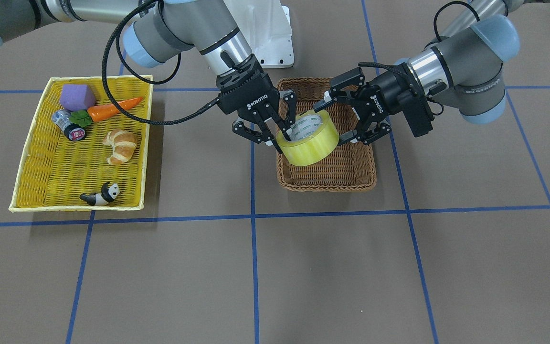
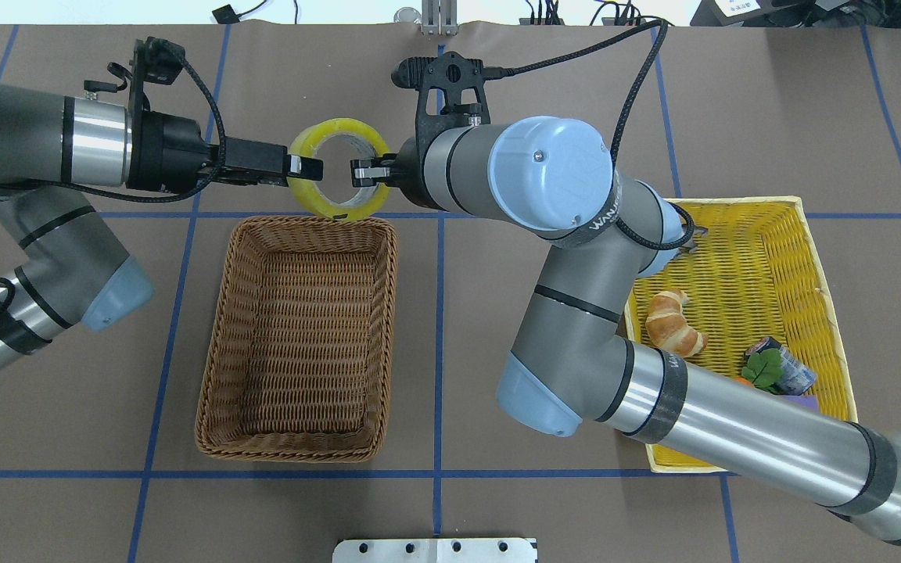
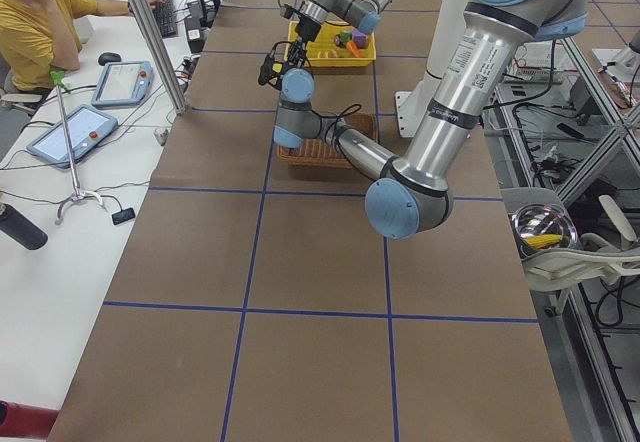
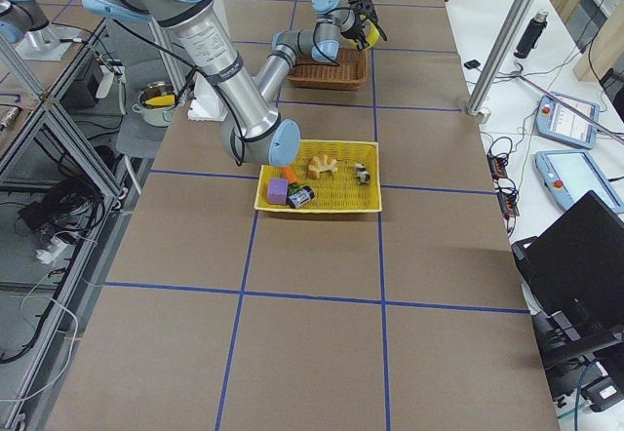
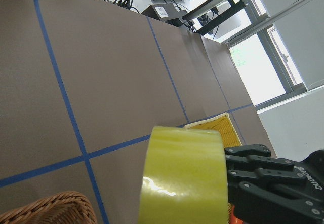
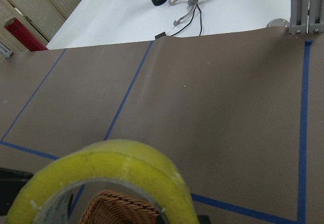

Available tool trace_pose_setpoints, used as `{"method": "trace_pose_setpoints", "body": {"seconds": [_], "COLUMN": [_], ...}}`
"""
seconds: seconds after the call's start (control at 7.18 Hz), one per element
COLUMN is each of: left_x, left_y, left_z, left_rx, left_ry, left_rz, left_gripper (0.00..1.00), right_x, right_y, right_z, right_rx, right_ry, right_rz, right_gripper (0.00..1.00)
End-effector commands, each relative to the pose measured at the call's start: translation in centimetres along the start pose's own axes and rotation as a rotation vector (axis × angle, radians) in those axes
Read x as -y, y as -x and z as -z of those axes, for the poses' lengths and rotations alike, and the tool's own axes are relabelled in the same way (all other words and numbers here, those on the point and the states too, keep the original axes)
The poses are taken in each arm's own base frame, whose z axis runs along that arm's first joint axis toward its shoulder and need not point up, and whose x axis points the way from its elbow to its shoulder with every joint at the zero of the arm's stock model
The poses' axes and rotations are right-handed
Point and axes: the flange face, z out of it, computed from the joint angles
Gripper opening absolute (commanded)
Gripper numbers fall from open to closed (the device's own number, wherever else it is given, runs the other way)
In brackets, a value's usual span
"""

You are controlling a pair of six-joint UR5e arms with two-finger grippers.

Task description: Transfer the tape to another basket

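Tape (image 1: 309,143) hung in the air over the basket (image 1: 327,184), our right tool (image 1: 277,138) clamped on its wall through the core, our left tool (image 1: 333,123) spread open alongside. We judged the left tool still had to take the tape from the right before lowering and release.

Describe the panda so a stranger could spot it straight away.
Find the yellow tray on the robot's right. The panda lies by the tray's rim farthest from the robot, apart from the croissant, carrot, purple block and can. It alone is black and white.
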Motion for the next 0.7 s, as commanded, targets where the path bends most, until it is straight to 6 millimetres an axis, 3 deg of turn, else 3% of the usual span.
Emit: {"method": "trace_pose_setpoints", "body": {"seconds": [0.0, 0.14, 0.56], "left_x": [-0.1, -0.2, -0.3], "left_y": [0.1, 0.0, 0.9], "left_z": [0.0, -0.1, 0.1], "left_rx": [0.002, 0.000, 0.015], "left_ry": [0.002, 0.003, 0.005], "left_rz": [0.002, 0.001, 0.007], "left_gripper": [0.01, 0.00, 0.00], "right_x": [-0.2, -0.7, -1.5], "right_y": [0.2, 0.1, -0.7], "right_z": [0.0, 0.0, 3.4], "right_rx": [0.005, 0.007, 0.059], "right_ry": [0.004, 0.005, 0.019], "right_rz": [0.001, 0.001, -0.005], "right_gripper": [0.30, 0.99, 1.00]}}
